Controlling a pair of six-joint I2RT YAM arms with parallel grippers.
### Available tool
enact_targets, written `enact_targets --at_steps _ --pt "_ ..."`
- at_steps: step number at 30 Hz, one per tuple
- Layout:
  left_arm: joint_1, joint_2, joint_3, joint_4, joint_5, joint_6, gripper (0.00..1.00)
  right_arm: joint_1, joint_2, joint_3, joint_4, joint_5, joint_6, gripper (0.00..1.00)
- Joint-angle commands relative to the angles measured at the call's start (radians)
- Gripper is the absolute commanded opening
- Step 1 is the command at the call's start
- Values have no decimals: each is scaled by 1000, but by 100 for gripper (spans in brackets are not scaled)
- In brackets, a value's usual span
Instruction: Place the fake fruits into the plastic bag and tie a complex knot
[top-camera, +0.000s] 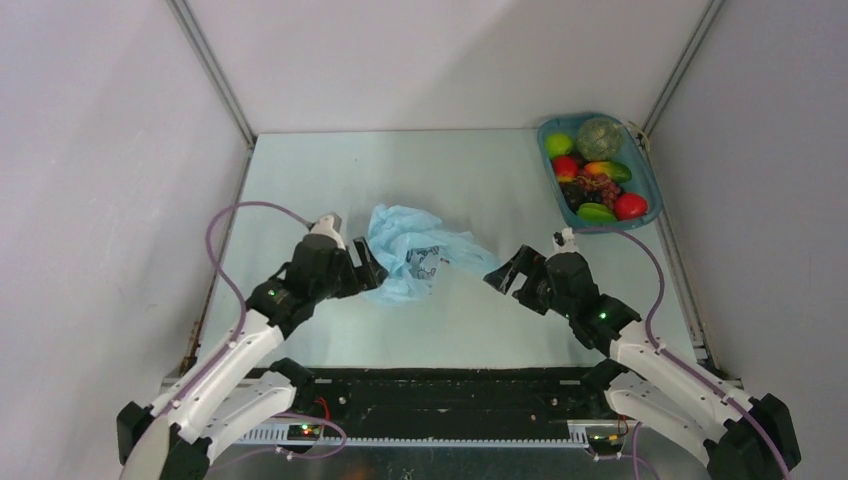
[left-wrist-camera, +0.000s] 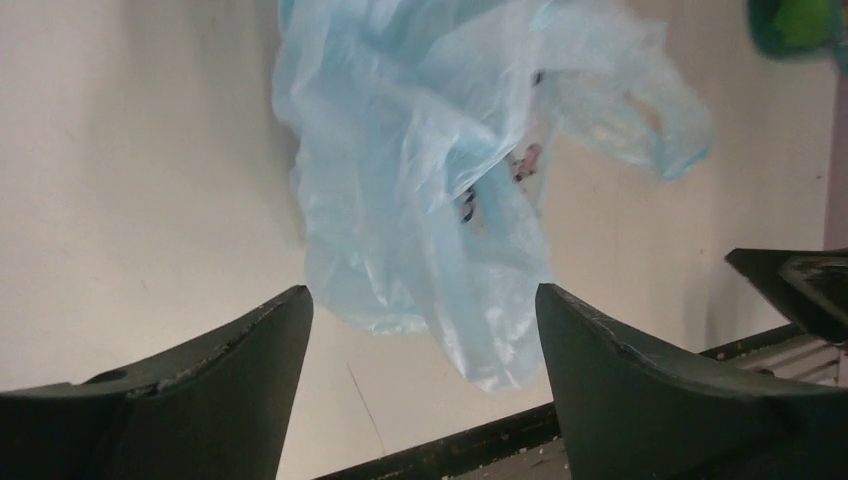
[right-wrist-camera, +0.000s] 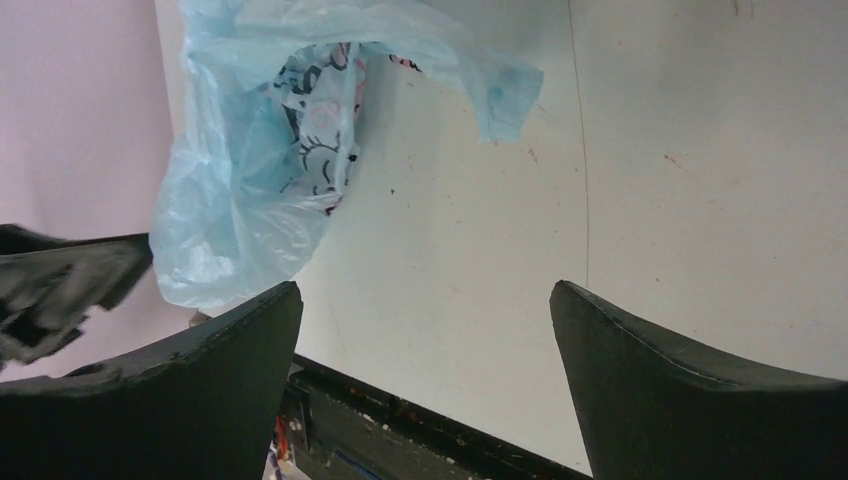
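Note:
The light-blue plastic bag (top-camera: 415, 250) lies crumpled in the middle of the table, its dark-and-red print showing. It also shows in the left wrist view (left-wrist-camera: 430, 180) and the right wrist view (right-wrist-camera: 260, 170). The fake fruits (top-camera: 597, 184), red, lime green, orange-yellow and a dark grape bunch, lie in the teal tray (top-camera: 649, 185) at the far right. My left gripper (top-camera: 368, 268) is open and empty, right by the bag's left edge. My right gripper (top-camera: 507, 277) is open and empty, just right of the bag's trailing strip. No knot shows.
A round speckled green fruit (top-camera: 599, 137) sits at the tray's far end. Grey walls with metal rails enclose the table on three sides. A black rail (top-camera: 440, 385) runs along the near edge between the arm bases.

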Motion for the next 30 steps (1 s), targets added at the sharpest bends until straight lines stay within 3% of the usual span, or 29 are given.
enact_targets --at_steps 1,8,13,21,30 --pt "-6 -41 214 -157 -92 166 91 16 -57 8 -6 106 56 99" --pt "-42 137 406 -128 -190 304 93 -1 -76 20 -35 114 59 99" --pt "-184 370 484 -76 -278 305 96 1 -50 25 -17 94 73 99" --pt "-280 678 664 -178 -509 410 98 9 -31 25 -18 104 98 99" --pt "-284 778 653 -137 -541 440 84 2 17 25 41 94 103 98"
